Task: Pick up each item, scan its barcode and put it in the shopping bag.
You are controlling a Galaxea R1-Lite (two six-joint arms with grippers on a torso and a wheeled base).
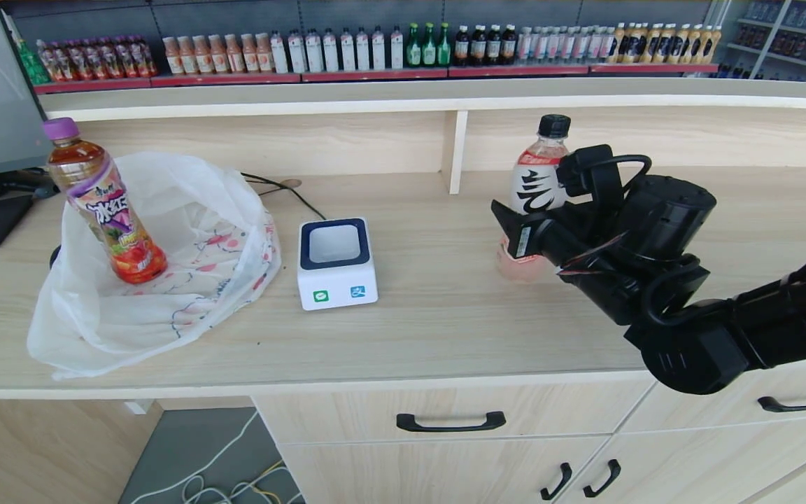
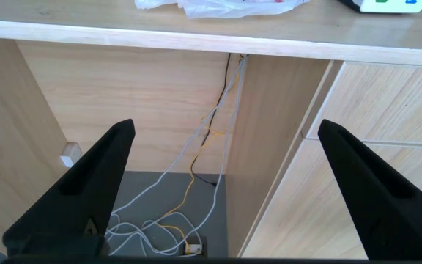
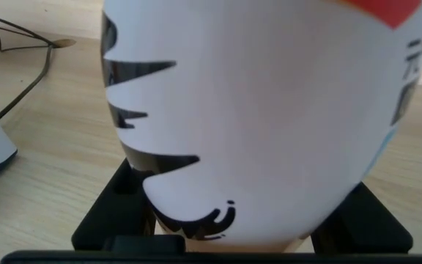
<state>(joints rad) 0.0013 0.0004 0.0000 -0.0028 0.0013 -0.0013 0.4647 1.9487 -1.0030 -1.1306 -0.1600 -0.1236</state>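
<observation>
Right tool sits around the bottle standing right on the table, pinch or gap cannot be told; left tool spread below the near edge; bottle likely full, stiff, slick-labelled, so mid-body hold judged best.

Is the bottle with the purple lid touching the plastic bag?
Touching. The head view shows the bottle standing on the bag, its base resting on the plastic.

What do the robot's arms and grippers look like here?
Matte black throughout. The right arm has thick rounded segments, looping black cables and thin red wires near the right gripper, which bears a white sticker. The left gripper has two tapered wedge fingers.
</observation>
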